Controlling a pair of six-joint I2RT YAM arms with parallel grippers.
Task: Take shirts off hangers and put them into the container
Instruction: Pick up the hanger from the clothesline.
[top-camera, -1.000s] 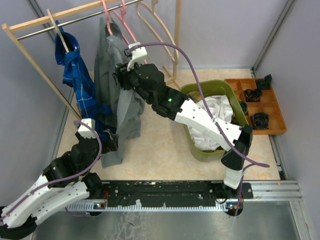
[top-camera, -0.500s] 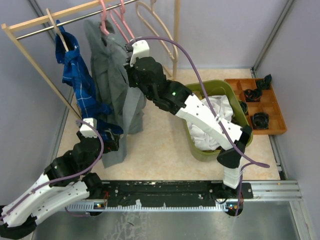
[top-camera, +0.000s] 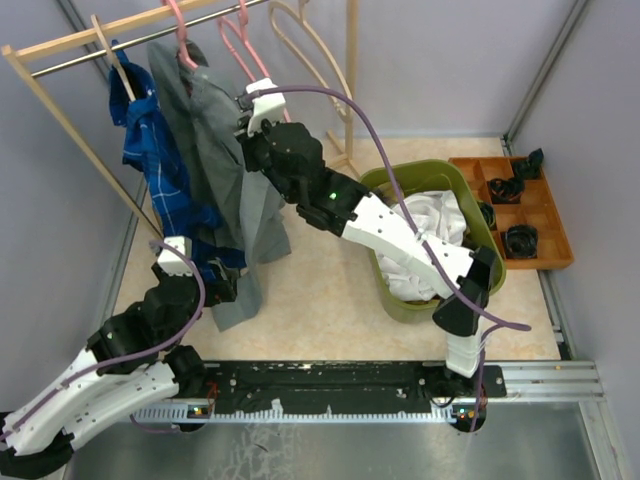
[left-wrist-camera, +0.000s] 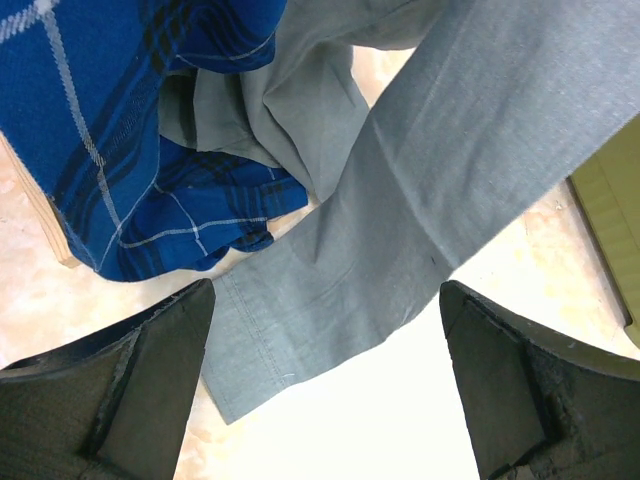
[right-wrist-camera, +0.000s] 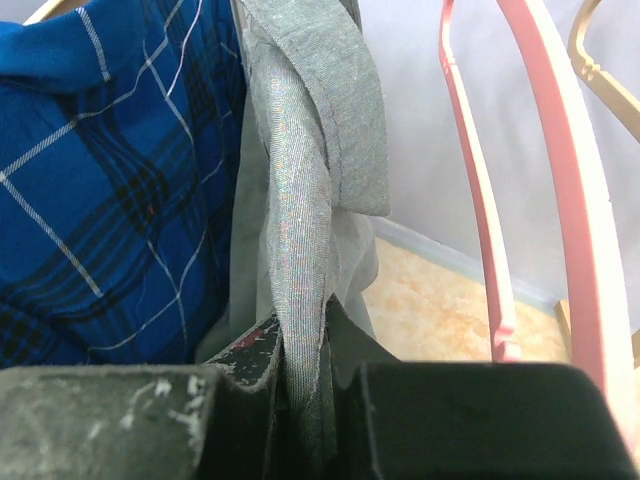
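Grey shirt (top-camera: 215, 130) hangs above a marbled beige tabletop (top-camera: 320, 290), pale walls (top-camera: 430, 60) around.

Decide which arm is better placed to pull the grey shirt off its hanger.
Right: the right gripper is shut on the grey shirt up high; the left gripper is open, low, holding nothing.

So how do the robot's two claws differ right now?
The left gripper is wide open and holds nothing; the right gripper is shut on a fold of the grey shirt. The left gripper sits low, by the shirt's hanging lower end; the right gripper is high up, beside the pink hangers. Both face that same grey shirt.
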